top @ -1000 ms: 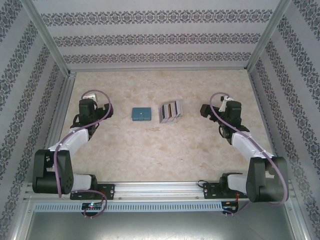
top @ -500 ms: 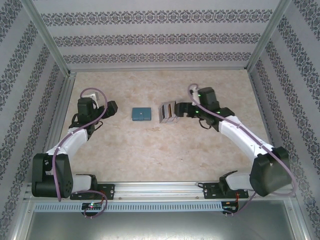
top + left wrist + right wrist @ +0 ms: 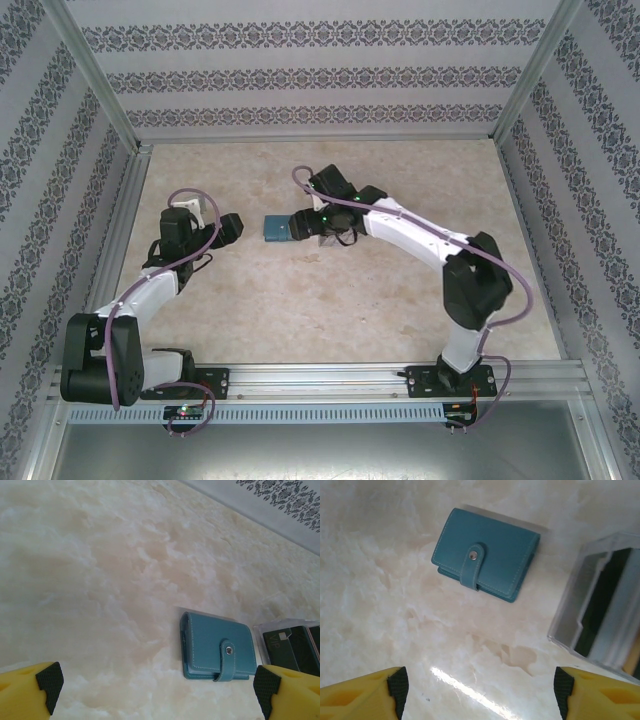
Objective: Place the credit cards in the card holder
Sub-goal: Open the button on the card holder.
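Right claw point(image 3: 480, 692) has swung over, wallet point(image 3: 485, 555) at 12 o'clock, apparently clasped; it and left claw point(image 3: 157, 685) gape, empty.

Bright, even light (glare streak on table point(image 3: 465, 690))

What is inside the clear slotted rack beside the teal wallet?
Cards stand on edge inside the rack; a dark card faces the left wrist camera. The rack runs past the picture edges, so any further cards are hidden.
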{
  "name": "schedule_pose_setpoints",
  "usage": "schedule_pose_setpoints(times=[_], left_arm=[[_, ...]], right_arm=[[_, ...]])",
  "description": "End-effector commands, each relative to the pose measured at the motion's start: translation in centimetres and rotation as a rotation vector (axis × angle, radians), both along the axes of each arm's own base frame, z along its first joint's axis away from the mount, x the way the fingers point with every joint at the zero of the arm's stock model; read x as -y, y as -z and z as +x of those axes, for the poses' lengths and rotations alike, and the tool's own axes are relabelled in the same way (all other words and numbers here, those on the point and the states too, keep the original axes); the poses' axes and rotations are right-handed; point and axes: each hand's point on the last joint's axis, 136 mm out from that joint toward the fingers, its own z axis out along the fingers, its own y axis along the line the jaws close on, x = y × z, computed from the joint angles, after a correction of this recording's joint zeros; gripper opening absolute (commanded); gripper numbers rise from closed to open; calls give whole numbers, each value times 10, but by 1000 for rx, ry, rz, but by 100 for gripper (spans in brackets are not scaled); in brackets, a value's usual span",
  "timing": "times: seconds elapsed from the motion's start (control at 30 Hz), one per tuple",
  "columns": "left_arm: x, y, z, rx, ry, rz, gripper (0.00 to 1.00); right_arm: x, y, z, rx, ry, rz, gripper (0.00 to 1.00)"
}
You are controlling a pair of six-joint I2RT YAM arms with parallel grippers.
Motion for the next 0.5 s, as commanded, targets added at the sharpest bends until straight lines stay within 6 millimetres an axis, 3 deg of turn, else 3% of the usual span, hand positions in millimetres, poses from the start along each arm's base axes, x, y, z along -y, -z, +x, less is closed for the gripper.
schedule_pose_setpoints(times=[0.0,0.2,0.47], left_arm=[[6,-5,-2,-1,-34,-81,100],[5,11,-8,-32,-79,-45,99],[15,20,-10,-76,-45,-42,100]], right_arm=[[-12,11,1,-36,5,-71,76],[-39,31,18,-79,12,-95,59],[-52,50,41,-81,16,-222,53]])
